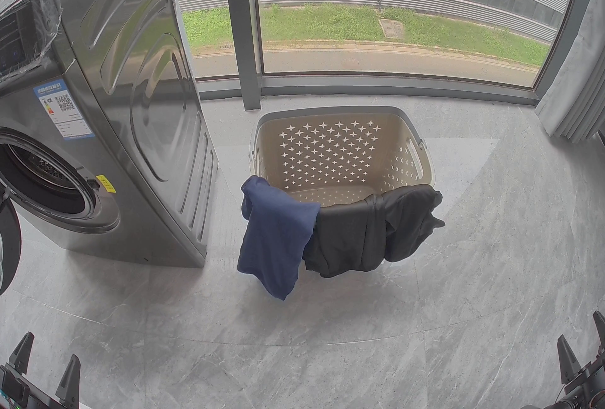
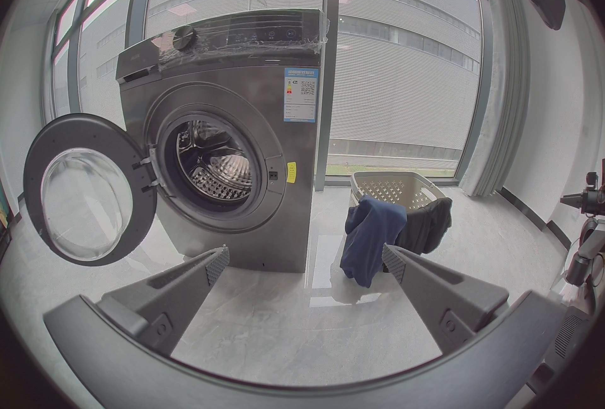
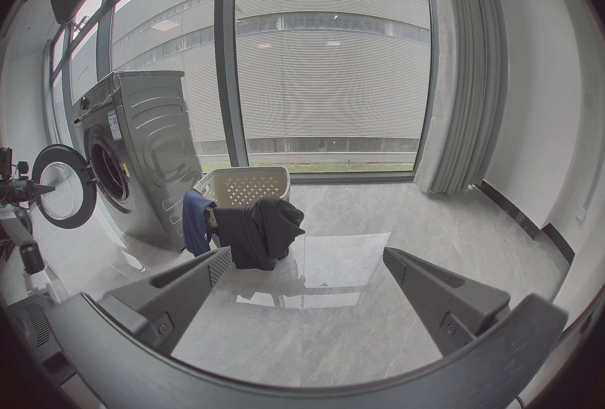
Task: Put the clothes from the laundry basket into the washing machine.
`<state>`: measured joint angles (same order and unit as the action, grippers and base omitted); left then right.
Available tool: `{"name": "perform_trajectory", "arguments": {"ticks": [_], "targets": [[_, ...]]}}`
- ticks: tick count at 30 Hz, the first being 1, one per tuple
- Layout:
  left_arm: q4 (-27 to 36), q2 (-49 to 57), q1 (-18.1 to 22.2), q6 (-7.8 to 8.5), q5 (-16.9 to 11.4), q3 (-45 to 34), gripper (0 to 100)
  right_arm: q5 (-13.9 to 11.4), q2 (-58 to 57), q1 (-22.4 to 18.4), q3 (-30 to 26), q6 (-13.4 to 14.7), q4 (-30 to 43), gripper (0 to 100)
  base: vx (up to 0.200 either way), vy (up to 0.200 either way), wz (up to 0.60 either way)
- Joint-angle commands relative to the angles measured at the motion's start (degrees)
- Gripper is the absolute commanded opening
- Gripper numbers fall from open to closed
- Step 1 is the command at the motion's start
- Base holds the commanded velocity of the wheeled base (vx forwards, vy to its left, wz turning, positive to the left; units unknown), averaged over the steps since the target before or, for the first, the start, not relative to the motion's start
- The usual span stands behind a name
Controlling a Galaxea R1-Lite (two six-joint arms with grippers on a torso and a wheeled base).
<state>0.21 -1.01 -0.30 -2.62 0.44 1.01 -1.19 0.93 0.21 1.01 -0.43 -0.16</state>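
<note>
Standing on the grey stone-look floor in front of the tall window, the beige laundry basket has 2 garments draped over its near rim. The blue garment hangs over the corner nearest the washing machine, and most of its cloth falls down the outside wall. The black garment lies just beside it, touching it, and covers the rest of that rim up to the far corner. Part of it hangs outside the basket, and the star-pierced back wall of the basket is bare.

The grey front-loading washing machine sits to the robot's left of the basket, near it but not touching. Its round door is swung fully outward on its hinge, away from the basket side. The steel drum is exposed, and no cloth is visible in it.

The left gripper is held well above the floor, well apart from the basket. Its 2 fingers are spread wide with nothing between them, and the left wrist view looks between them toward the machine and the blue garment. The right gripper is held up on the robot's right, also well away from the clothes. Its fingers are likewise parted wide and grip nothing. A pale curtain hangs at the window's right edge.
</note>
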Motion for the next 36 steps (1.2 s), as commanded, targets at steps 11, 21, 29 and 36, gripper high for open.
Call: {"name": "perform_trajectory", "arguments": {"ticks": [11, 21, 29, 36], "targets": [[-0.03, 0.57, 0.04, -0.02, 0.09, -0.84, 100, 0.05, -0.93, 0.06, -1.01, -0.01, -0.02, 100, 0.036, 0.000, 0.00], [-0.03, 0.57, 0.04, 0.07, 0.00, -0.84, 100, -0.04, -0.93, 0.06, -1.01, 0.08, -0.02, 100, 0.000, -0.120, 0.00], [-0.03, 0.57, 0.04, -0.02, 0.00, -0.84, 100, -0.04, -0.93, 0.06, -1.01, 0.08, -0.02, 100, 0.000, 0.000, 0.00], [-0.03, 0.57, 0.04, -0.02, 0.09, -0.84, 100, 0.05, -0.93, 0.06, -1.01, 0.08, -0.02, 100, 0.000, 0.000, 0.00]]}}
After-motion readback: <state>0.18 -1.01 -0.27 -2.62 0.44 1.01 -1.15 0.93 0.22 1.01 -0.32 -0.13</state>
